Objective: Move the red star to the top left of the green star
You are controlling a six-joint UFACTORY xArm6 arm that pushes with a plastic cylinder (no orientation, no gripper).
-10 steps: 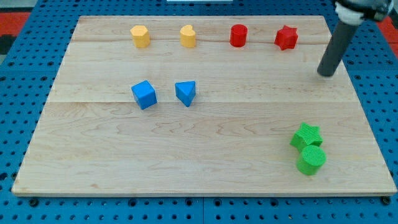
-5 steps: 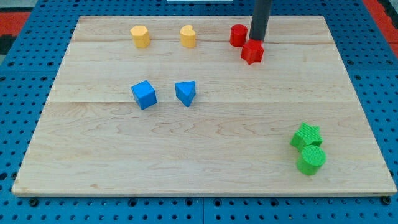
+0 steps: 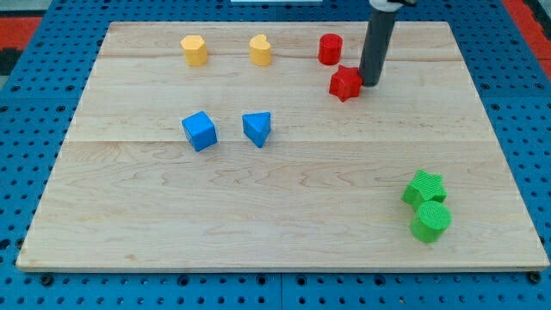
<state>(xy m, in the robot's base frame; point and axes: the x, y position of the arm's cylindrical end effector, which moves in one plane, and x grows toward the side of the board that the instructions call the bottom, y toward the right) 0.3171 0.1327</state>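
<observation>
The red star (image 3: pixel 345 83) lies on the wooden board (image 3: pixel 275 198), below and right of the red cylinder (image 3: pixel 330 49). My tip (image 3: pixel 370 82) sits right beside the red star, at its right edge, touching or nearly touching it. The green star (image 3: pixel 424 187) lies far down at the view's lower right, with the green cylinder (image 3: pixel 430 221) pressed against its lower side. The red star is well up and left of the green star.
Two yellow blocks (image 3: pixel 195 50) (image 3: pixel 260 50) stand along the view's top. A blue cube (image 3: pixel 200 131) and a blue triangular block (image 3: pixel 257 128) lie at the middle left. Blue pegboard surrounds the board.
The red star slid left and down from the top right to below the red cylinder. My tip swung left, then moved from above the star to its right side.
</observation>
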